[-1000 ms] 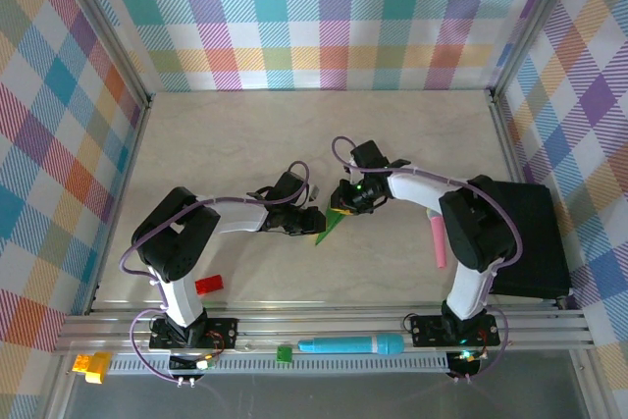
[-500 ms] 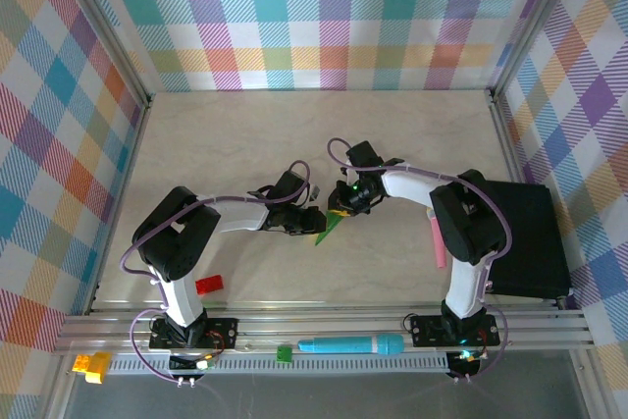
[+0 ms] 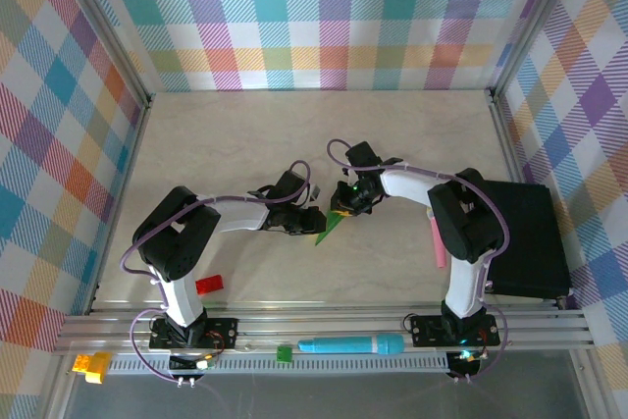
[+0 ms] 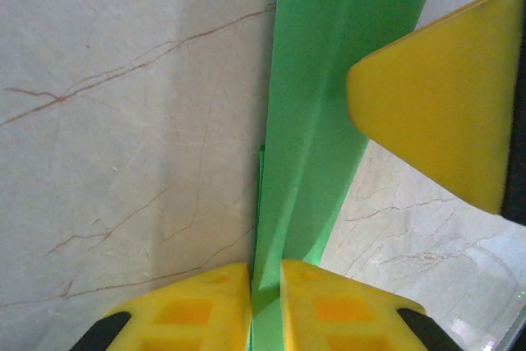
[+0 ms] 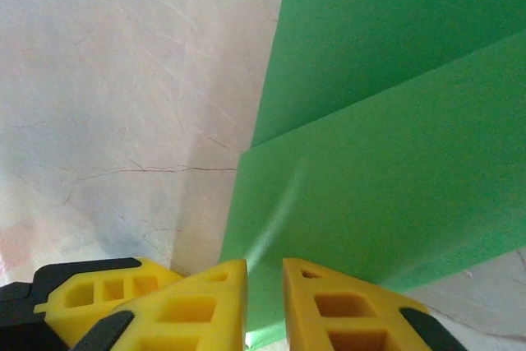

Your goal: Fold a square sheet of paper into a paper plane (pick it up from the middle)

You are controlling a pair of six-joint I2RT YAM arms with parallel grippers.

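Note:
The folded bright-green paper (image 3: 331,228) lies at the table's middle as a narrow pointed shape with a centre ridge. My left gripper (image 3: 312,220) is at its left end; in the left wrist view the left gripper (image 4: 265,285) is nearly shut with the paper's (image 4: 329,80) ridge between its yellow fingers. My right gripper (image 3: 343,208) comes in from the upper right. One of its yellow fingers (image 4: 444,96) rests on the paper's flap. In the right wrist view the right gripper (image 5: 265,285) stands nearly closed above the layered paper (image 5: 394,121), holding nothing.
A pink marker (image 3: 439,242) and a black box (image 3: 530,237) lie at the right. A red block (image 3: 208,285) sits near the left arm's base. On the front rail are a teal marker (image 3: 351,345), a tiny green block (image 3: 284,352) and a yellow block (image 3: 90,366).
The right arm has swung a little to the left, its gripper edging down over the paper. The left gripper and paper have hardly moved.

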